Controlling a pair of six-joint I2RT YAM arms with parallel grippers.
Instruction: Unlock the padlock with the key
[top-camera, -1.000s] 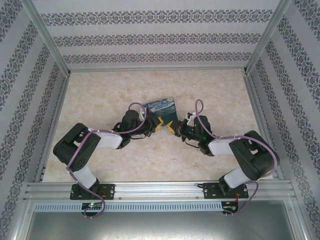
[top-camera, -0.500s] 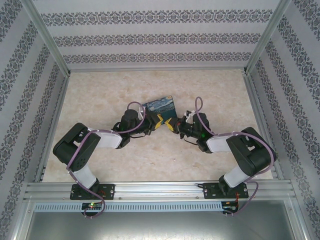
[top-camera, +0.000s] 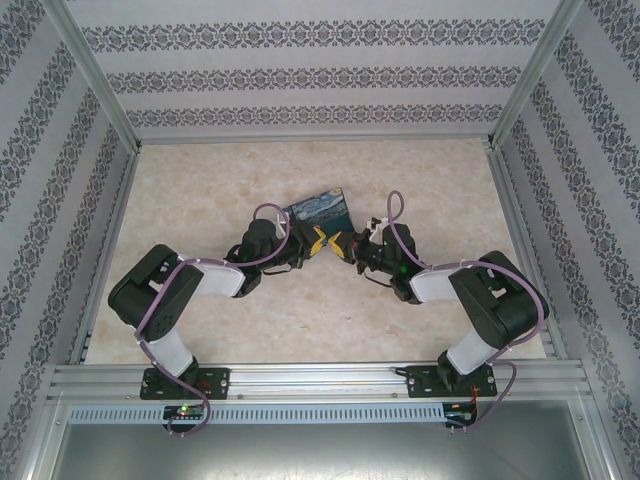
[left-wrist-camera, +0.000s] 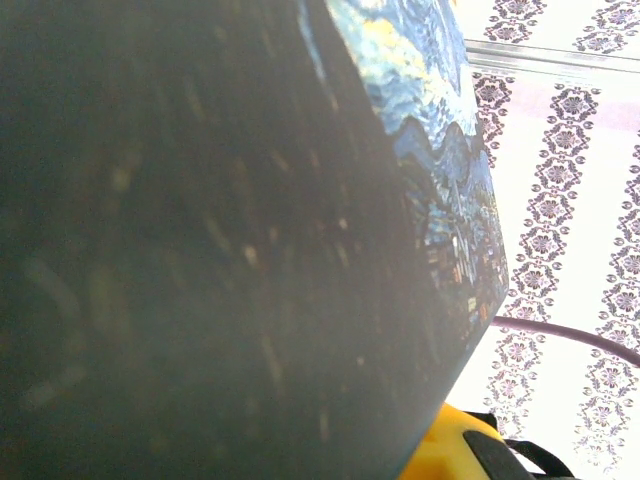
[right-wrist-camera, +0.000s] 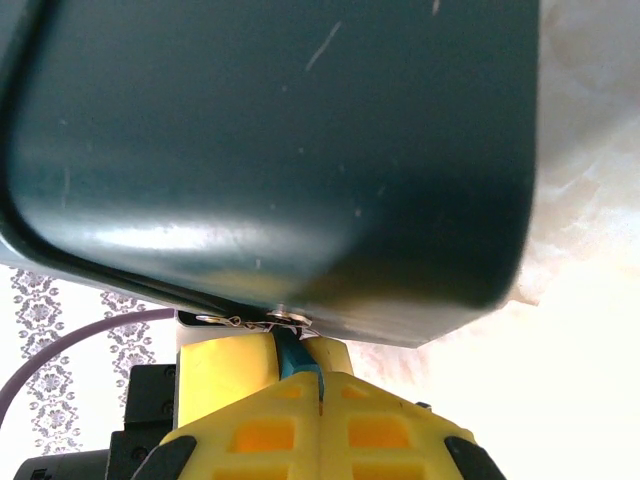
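Observation:
The padlock shows as a sliver of blue body (right-wrist-camera: 298, 362), pinched between yellow fingers (right-wrist-camera: 225, 370) just under the tin's lower edge. These look like my left gripper's fingers. My right gripper (right-wrist-camera: 320, 388) is shut, with its two fingers pressed flat together right behind the padlock. Thin silvery metal (right-wrist-camera: 283, 318) glints at the tin's edge above the padlock; I cannot tell whether it is the key or the shackle. From above, my left gripper (top-camera: 318, 240) and right gripper (top-camera: 347, 248) meet tip to tip at the tin's near edge.
The night-sky tin (top-camera: 322, 210) sits mid-table, and its dark underside (right-wrist-camera: 270, 140) looms over the right wrist camera. Its dark side (left-wrist-camera: 200, 250) blocks the left wrist view, with a yellow finger (left-wrist-camera: 455, 450) below it. Patterned walls and metal posts ring the marble-look table (top-camera: 200, 190).
The right arm has swung a little to the left, bringing its gripper closer to the left gripper and the tin. The left arm has not moved.

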